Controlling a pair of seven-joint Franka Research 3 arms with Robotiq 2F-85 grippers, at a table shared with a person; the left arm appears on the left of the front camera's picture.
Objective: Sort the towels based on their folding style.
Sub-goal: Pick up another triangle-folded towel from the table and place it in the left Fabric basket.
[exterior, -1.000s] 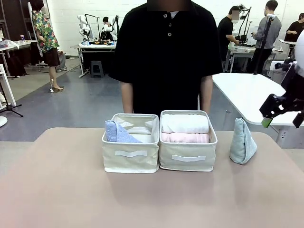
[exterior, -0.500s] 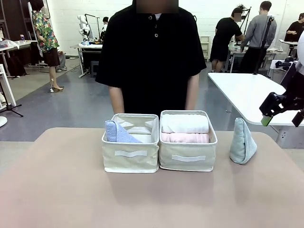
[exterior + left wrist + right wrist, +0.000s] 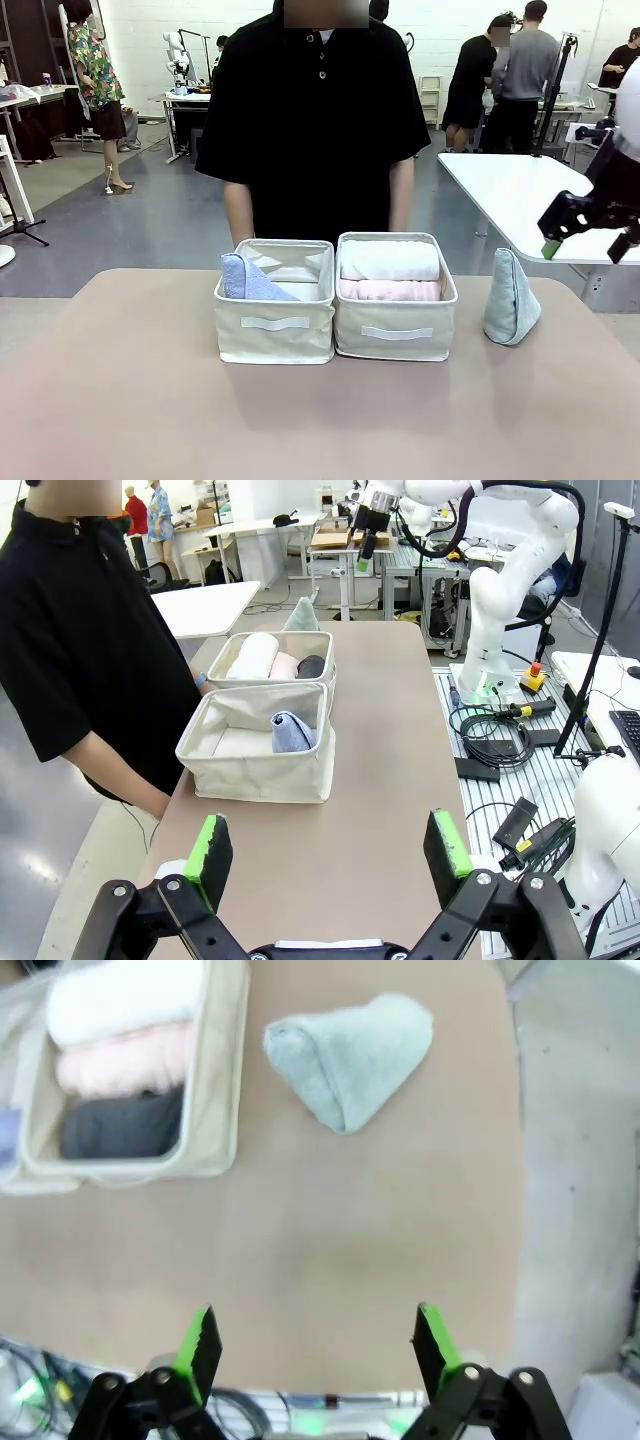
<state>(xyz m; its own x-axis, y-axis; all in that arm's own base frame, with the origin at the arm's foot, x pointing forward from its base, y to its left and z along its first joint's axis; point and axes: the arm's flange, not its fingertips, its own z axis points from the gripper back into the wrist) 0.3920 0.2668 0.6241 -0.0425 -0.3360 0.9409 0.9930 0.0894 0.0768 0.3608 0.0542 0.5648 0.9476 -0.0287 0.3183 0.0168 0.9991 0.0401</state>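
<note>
Cream fabric forms two bins side by side on the tabletop (image 3: 320, 420): the left bin (image 3: 274, 335) and the right bin (image 3: 396, 340). From the front, the right bin shows a white roll (image 3: 389, 260) and a pink roll (image 3: 389, 290). The right wrist view adds a dark grey roll (image 3: 122, 1125) beside the pink. That makes three rolls and two cones. The lavender-blue cone (image 3: 245, 280) lies in the left bin. The pale teal cone (image 3: 511, 300) stands on the tabletop near the right bin, not touching it. The right hand (image 3: 315, 1340) hangs above, spread wide and empty. The left hand (image 3: 328, 840) is likewise spread, holding nothing.

teal towel (image 3: 511, 300): fuzzy terry cloth | bins (image 3: 250, 345): woven cream fabric | table (image 3: 130, 400): smooth matt
</note>
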